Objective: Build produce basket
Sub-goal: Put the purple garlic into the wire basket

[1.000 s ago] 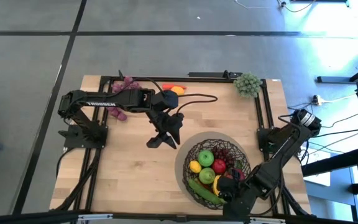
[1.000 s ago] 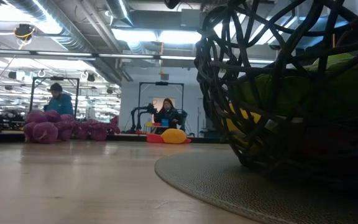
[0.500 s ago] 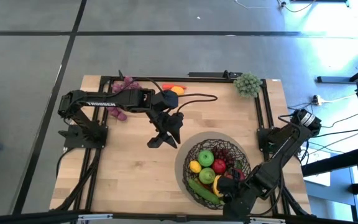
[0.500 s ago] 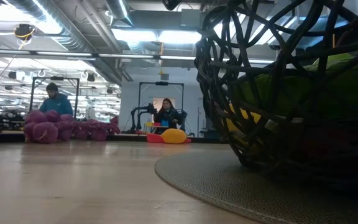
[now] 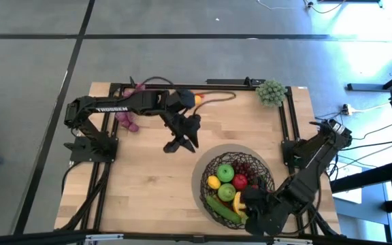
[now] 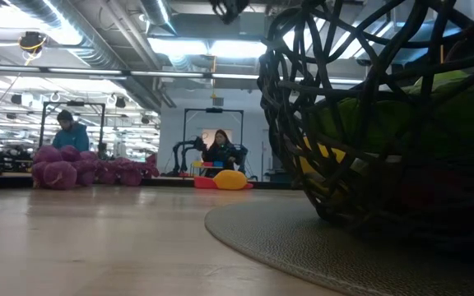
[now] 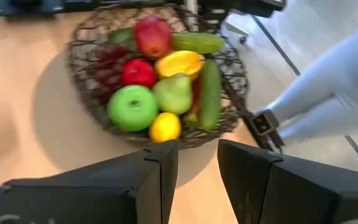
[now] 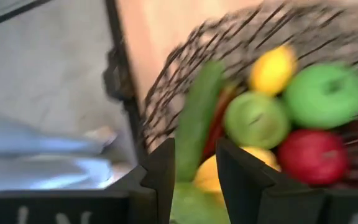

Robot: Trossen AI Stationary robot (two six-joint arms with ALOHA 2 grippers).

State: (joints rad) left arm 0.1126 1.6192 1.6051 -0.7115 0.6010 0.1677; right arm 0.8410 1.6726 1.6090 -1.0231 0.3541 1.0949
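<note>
The basket (image 5: 235, 185) is sitting near the table's (image 5: 141, 184) right front, holding the produce (image 5: 230, 182). The left gripper (image 5: 180, 145) is hovering just left of it, fingers slightly parted, empty. The right gripper (image 8: 193, 163) is hanging over the basket's near rim, fingers slightly apart, holding nothing.

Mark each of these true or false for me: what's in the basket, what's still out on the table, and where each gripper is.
1. The basket holds a green apple and a lemon. True.
2. The purple grapes are in the basket. False: they lie on the table at the far left, under the left arm.
3. The left gripper hovers empty above the table, outside the basket. True.
4. The right gripper is at the far edge of the table. False: it is at the basket's near rim.
5. The cucumber lies in the basket. True.
</note>
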